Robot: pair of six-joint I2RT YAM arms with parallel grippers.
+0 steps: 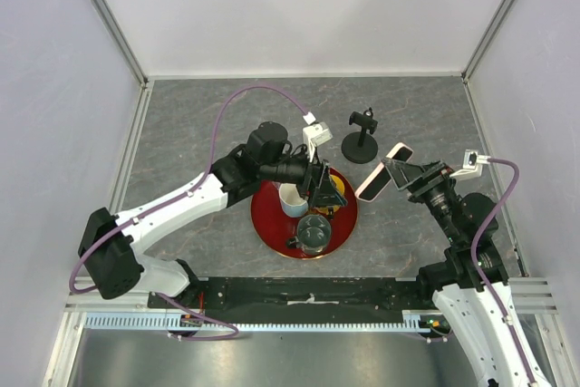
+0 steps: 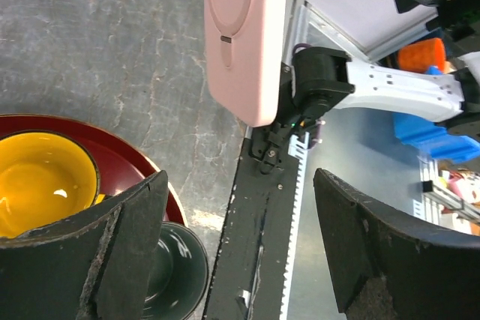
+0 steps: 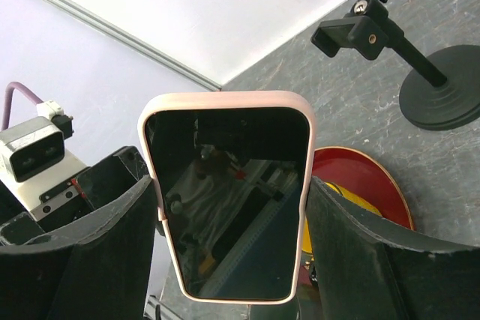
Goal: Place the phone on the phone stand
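Observation:
The phone [image 1: 373,186] hangs tilted above the table, right of the red tray, with my right gripper [image 1: 396,172] shut on its long edges. In the right wrist view the black screen of the phone [image 3: 232,200] faces the camera, pale pink edges pressed between both fingers [image 3: 112,245]. The phone stand [image 1: 362,136] stands upright behind it, disc base on the table, its clamp empty; the stand [image 3: 397,65] shows at upper right. My left gripper [image 1: 324,189] hovers over the tray, open and empty. From its wrist view the phone's pink back [image 2: 246,35] is ahead, clear of that gripper [image 2: 240,237].
A round red tray [image 1: 272,233] near the table's front centre carries a white cup [image 1: 293,198], a yellow bowl [image 1: 337,189] and a dark green cup [image 1: 315,233]. White walls enclose the grey table on three sides. A black rail [image 1: 308,292] runs along the near edge.

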